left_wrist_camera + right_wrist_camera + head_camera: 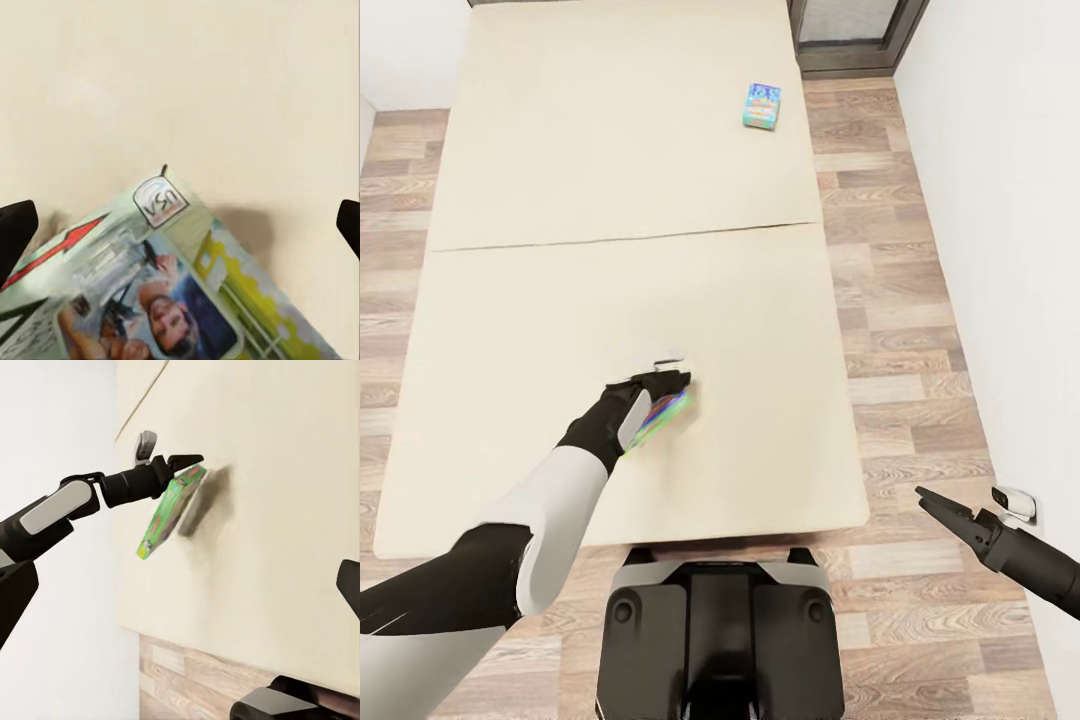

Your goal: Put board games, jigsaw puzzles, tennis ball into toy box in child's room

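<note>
A colourful board game (pixel 658 415) with a green edge lies tilted on the cream bed (pixel 560 300) near its front, one end raised, casting a shadow. My left gripper (pixel 665 380) is right over its far end. In the left wrist view the game (pixel 150 300) has one corner pointing between the fingertips (pixel 16 232), which stand wide apart, so the left gripper (pixel 184 225) is open. From the right wrist view the left gripper (pixel 184 461) sits at the tilted game's (pixel 169 514) upper end. A second board game (pixel 761 105), blue, lies flat at the bed's far right. My right gripper (pixel 932 500) hangs open over the floor.
Wooden floor (pixel 900 330) runs along the bed's right side up to a white wall (pixel 1010 250). A dark-framed door or window (pixel 860 35) stands beyond the bed's far corner. My base (pixel 720 630) touches the bed's front edge.
</note>
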Controlling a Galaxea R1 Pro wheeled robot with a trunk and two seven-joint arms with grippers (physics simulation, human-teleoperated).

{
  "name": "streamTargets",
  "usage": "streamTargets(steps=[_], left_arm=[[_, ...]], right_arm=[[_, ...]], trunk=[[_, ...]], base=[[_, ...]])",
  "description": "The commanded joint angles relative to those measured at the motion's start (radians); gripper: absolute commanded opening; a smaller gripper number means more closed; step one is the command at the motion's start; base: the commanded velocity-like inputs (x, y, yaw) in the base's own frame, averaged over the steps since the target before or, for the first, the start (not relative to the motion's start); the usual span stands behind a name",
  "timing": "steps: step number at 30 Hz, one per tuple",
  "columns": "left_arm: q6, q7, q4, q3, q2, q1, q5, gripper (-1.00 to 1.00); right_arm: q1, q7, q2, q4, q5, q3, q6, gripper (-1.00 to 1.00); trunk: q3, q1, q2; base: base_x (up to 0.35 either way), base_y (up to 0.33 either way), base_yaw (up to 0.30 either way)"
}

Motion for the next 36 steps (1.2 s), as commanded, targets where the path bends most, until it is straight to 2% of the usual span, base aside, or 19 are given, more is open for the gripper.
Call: streamTargets(steps=[1,15,36], left_arm=[[0.007,0.004,-0.002,0.003,-0.001,0.000,0.010,1.00],[0.009,0.009,-0.002,0.002,-0.001,0.000,0.006,1.00],[0.012,0.009,-0.002,0.002,-0.001,0.000,0.006,1.00]], right_arm=[[0.000,0.001,0.000,0.000,-0.004,0.000,0.007,1.00],[0.000,-0.076,0.003,0.000,-0.002,0.003,0.009,1.00],[0.000,-0.093,0.004,0.003,-0.004,0.005,0.007,1.00]], trunk=[[-0.003,0.000,-0.002],[-0.007,0.000,-0.002],[-0.007,0.000,-0.002]], base=[[0.000,0.000,0.000],[0.000,0.000,0.000],[-0.013,0.000,0.000]])
